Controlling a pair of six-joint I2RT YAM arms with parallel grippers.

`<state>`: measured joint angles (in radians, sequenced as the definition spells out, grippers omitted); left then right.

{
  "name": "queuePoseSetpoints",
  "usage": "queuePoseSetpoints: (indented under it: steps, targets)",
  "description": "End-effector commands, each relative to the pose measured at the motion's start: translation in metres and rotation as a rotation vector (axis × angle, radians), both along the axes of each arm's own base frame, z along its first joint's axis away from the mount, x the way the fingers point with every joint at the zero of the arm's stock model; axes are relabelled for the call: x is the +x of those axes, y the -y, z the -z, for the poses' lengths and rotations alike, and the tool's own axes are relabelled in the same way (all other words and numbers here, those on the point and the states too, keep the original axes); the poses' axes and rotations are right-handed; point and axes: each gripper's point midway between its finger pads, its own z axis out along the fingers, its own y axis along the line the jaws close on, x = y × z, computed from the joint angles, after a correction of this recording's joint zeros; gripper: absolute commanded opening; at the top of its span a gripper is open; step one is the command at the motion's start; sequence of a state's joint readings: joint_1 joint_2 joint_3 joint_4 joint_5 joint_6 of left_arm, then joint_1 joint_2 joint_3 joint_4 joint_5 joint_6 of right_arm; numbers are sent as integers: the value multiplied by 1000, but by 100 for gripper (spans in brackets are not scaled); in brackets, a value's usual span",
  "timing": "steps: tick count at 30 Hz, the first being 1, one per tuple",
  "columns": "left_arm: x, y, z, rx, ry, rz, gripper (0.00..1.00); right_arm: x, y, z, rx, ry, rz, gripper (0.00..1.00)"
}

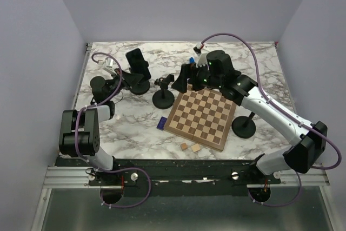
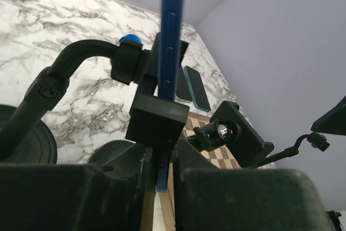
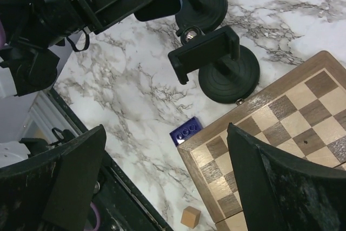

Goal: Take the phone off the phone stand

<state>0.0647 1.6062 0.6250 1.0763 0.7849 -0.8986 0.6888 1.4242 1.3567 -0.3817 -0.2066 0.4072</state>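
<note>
Marble counter point(image 1: 259, 68), lavender walls on three sides.

Left gripper point(image 2: 161, 160): pressed together, pinching the bottom edge of the phone point(image 2: 172, 36). In the left wrist view the phone rises edge-on toward 12 o'clock from the fingers. The pinch sits directly under the clamp of the stand point(image 2: 155, 120). That is judged a deliberate hold on the one free edge, so the phone can be drawn clear of the clamp. The phone is seated in the stand and not yet removed. In the top view it stands at about 10 o'clock from the chessboard point(image 1: 201, 118).

Right gripper point(image 3: 165, 128): spread wide and holding nothing, over the counter by the chessboard's corner. An empty stand point(image 3: 205, 52) lies at 1 o'clock from it and a blue block point(image 3: 185, 132) just at 3 o'clock. It is judged to be on the move, well apart from the phone.

Not verifiable:
- How tightly the clamp grips the phone; the edge-on view hides its faces.
- The pad contact itself, which is masked by the finger bodies.
- The stand's base, which is largely cut off behind the left fingers.
- The identity of a flat dark slab point(image 2: 195, 87) lying at 1 o'clock beyond the clamp. It may be a second phone.
</note>
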Motion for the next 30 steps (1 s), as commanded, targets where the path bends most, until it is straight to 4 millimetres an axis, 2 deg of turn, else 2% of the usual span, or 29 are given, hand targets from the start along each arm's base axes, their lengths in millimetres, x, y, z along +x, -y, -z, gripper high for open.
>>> queuePoseSetpoints:
  steps: [1,3,6,10,12,16,20,24,26,30]
  targets:
    - [-16,-2,46,13,-226,-32,24,10,-8,-12,3,25,61,100]
    - [-20,-2,44,11,-227,-35,35,14,-11,-12,1,23,72,100]
    - [-24,-6,41,31,-246,-62,56,23,-19,-16,-15,43,78,100]
    - [-31,-11,34,77,-282,-99,77,35,-35,-23,-36,103,49,100]
    - [-41,-13,27,99,-285,-109,85,42,-47,-25,-49,140,22,100]
    - [-64,-25,17,185,-315,-169,89,58,-79,-18,-88,170,-33,100]
    - [-82,-60,0,338,-318,-345,92,71,-115,-21,-108,236,-45,100]
    - [-90,-107,-18,410,-315,-581,95,89,-140,-20,-100,266,-9,100]
    - [-93,-123,-27,409,-308,-654,95,95,-152,-20,-95,284,0,100]
    - [-90,-141,-37,401,-289,-713,96,105,-174,-16,-103,327,7,100]
